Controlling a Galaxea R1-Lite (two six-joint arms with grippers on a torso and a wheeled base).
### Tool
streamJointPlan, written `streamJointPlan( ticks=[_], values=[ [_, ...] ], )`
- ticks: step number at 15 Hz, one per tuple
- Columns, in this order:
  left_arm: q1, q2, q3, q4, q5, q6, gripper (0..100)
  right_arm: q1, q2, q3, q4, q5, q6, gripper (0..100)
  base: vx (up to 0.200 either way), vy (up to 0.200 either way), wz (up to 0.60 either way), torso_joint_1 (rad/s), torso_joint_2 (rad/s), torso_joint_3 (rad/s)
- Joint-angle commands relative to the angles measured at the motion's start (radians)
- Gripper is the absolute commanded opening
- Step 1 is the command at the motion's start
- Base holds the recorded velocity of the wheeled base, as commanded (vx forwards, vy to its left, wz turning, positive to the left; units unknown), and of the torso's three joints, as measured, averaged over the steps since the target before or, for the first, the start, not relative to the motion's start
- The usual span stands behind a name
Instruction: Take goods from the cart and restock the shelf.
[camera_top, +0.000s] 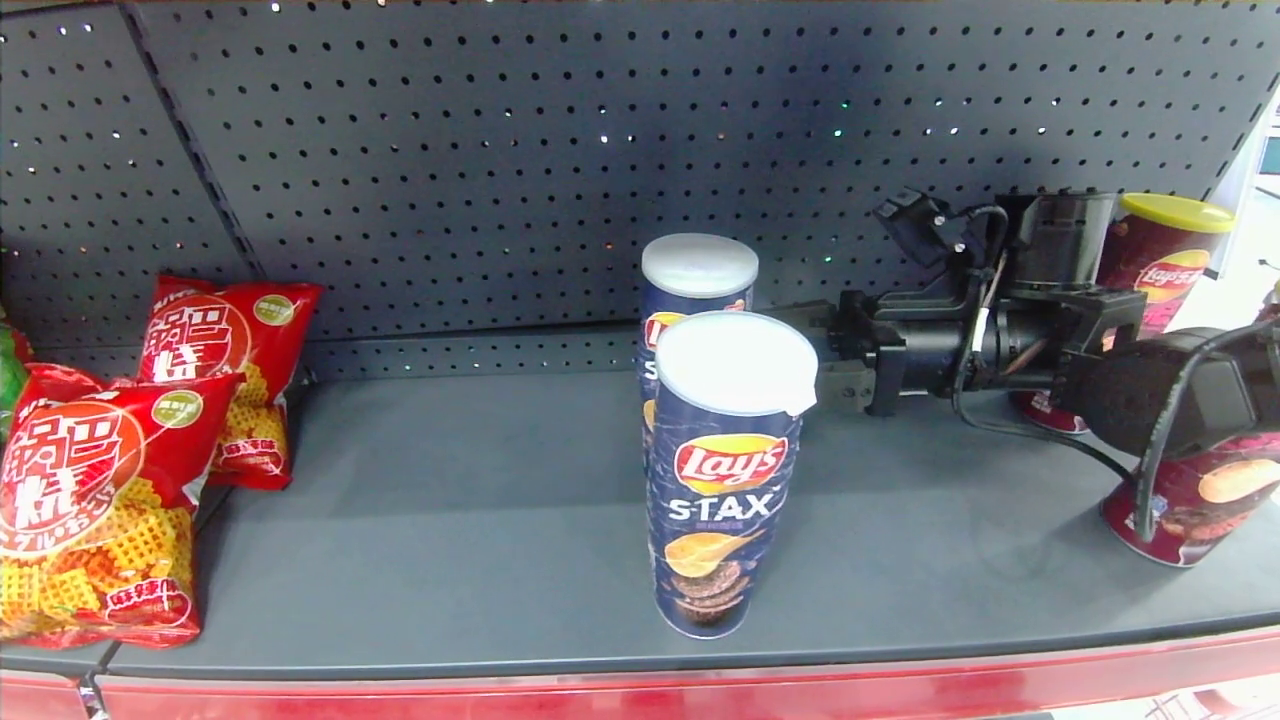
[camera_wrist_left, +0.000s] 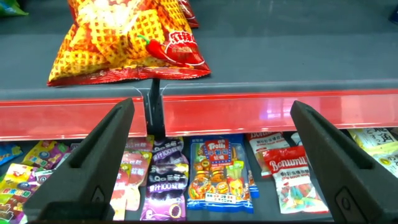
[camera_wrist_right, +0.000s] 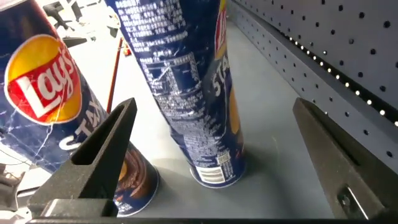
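Right arm (camera_top: 1000, 340) stretches level from the right side toward the left, wrist straight. Right gripper (camera_top: 822, 352) has its two fingers spread wide. Left gripper (camera_wrist_left: 212, 106) is likewise spread wide, fingers pointing forward.

head looks down on shelf (camera_top: 450, 520); right wrist close on same blue cans (camera_wrist_right: 186, 93); left faces red lip (camera_wrist_left: 249, 112).

From here the head view looks evenly lit from the front. The shelf (camera_top: 450, 500) reads mid-grey, while the pegboard (camera_top: 500, 150) behind stays dim, with pinpricks of light through its holes (mostly white, a few green). A broad soft shadow darkens its upper right. The far right edge burns out white. The front lid (camera_top: 737, 360) is bright. Glare streaks the red rail (camera_top: 700, 695), which bows along the frame's bottom.
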Motion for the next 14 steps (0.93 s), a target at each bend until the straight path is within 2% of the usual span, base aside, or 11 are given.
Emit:
streamJointPlan(
  ticks=[1, 14],
  values=[
    [0.0, 0.001, 0.0, 0.0, 0.0, 0.0, 100, 0.013, 0.019, -0.012, -0.001, 0.0, -0.001, 100, 0.0, 0.0, 0.0, 0.0, 0.0, 0.0],
    [0.0, 0.001, 0.0, 0.0, 0.0, 0.0, 100, 0.031, 0.12, -0.124, -0.031, -0.018, 0.001, 100, 0.0, 0.0, 0.0, 0.0, 0.0, 0.0]
  ],
)
